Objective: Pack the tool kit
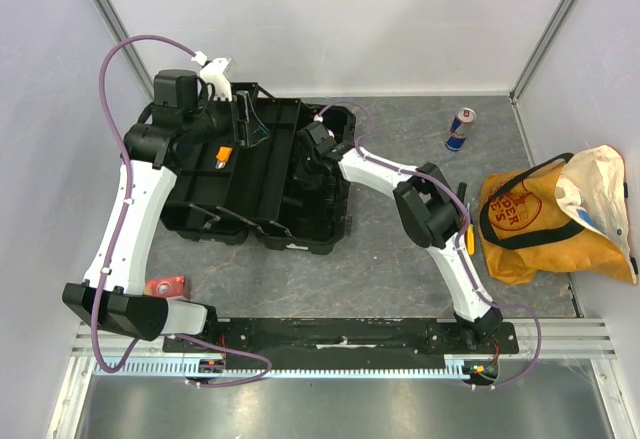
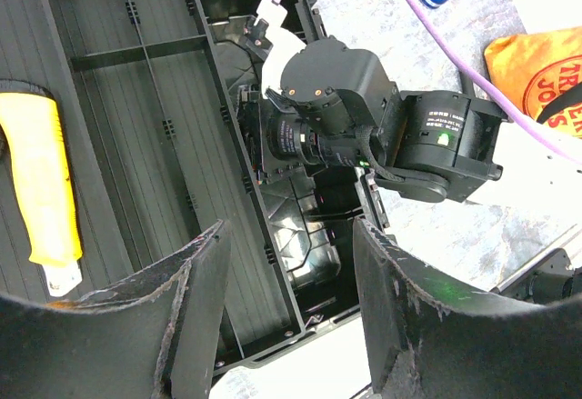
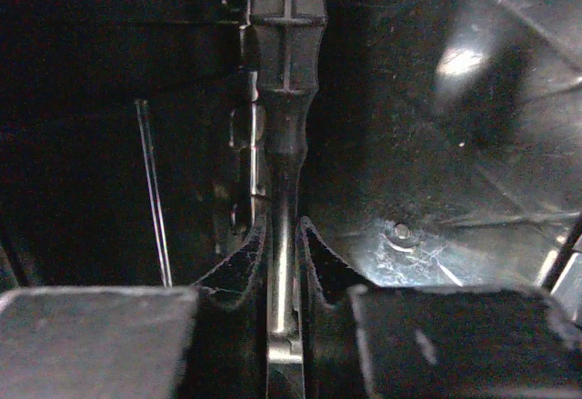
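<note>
The black toolbox point(image 1: 262, 194) lies open at the middle left of the table. My right gripper point(image 1: 306, 156) reaches down into its right half. In the right wrist view that gripper point(image 3: 283, 228) is shut on the metal shaft of a black-handled tool point(image 3: 286, 72), whose handle points away inside the dark box point(image 3: 455, 144). My left gripper point(image 1: 243, 117) hovers over the box's far left part. In the left wrist view it point(image 2: 289, 235) is open and empty above the ribbed tray point(image 2: 118, 108). A yellow-handled tool point(image 2: 41, 181) lies in that tray and also shows from above point(image 1: 225, 154).
A small red tool point(image 1: 165, 285) lies on the table near the left arm's base. A blue-silver drink can point(image 1: 460, 129) stands at the back right. A yellow-orange fabric bag point(image 1: 555, 214) lies at the right. The right arm's wrist point(image 2: 336, 108) sits close in front of my left gripper.
</note>
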